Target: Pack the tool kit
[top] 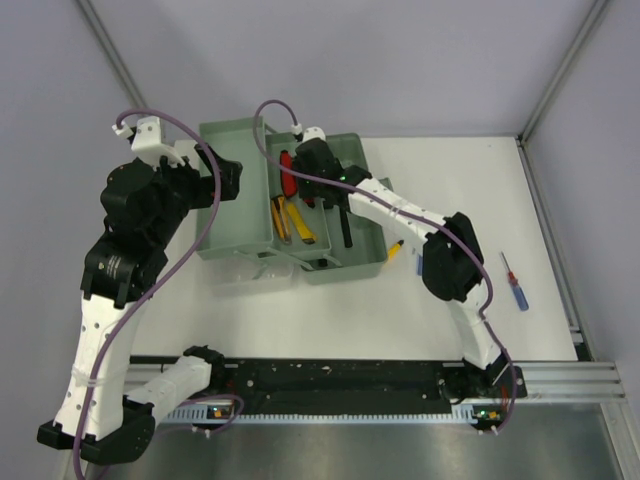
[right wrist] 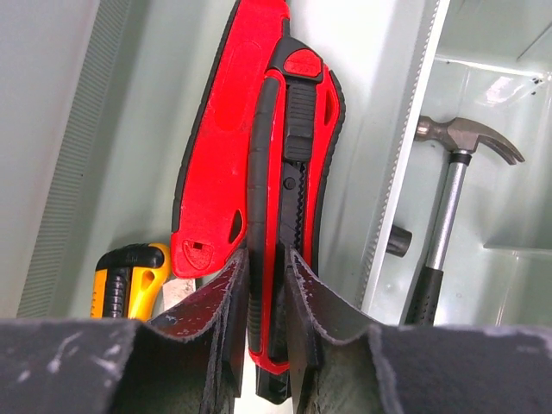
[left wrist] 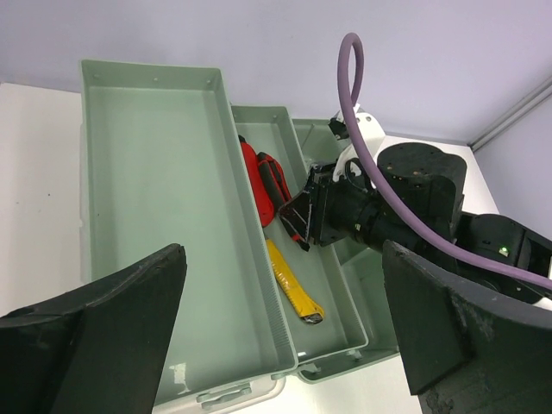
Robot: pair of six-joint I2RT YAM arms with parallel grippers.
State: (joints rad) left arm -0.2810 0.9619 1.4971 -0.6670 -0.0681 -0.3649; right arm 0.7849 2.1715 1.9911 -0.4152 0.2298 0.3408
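White table (top: 450,180). A grey-green plastic toolbox (top: 240,225) sits open, left of centre. It has a wide bare tray on the left, a narrow middle tray holding tools, and a deeper section on the right.

Left gripper (left wrist: 283,259) hangs over the wide tray, fingers spread wide, nothing in them. Right gripper (right wrist: 267,259) is down in the middle tray, fingers clenched on the handle end of a red-and-black knife (right wrist: 293,129).

Black-handled hammer (right wrist: 448,198) lies in the right section, steel head toward the far end. A second red knife (right wrist: 216,129) lies flush against the held one. A yellow knife (left wrist: 293,289) lies nearer in the same tray. A yellow-and-black handle (right wrist: 129,280) shows there too, maybe the same tool; the view is too tight to tell.

On the table right of the box, a blue-handled screwdriver (top: 518,293) lies well apart. A small yellow screwdriver (top: 395,250) lies just beside the box wall.
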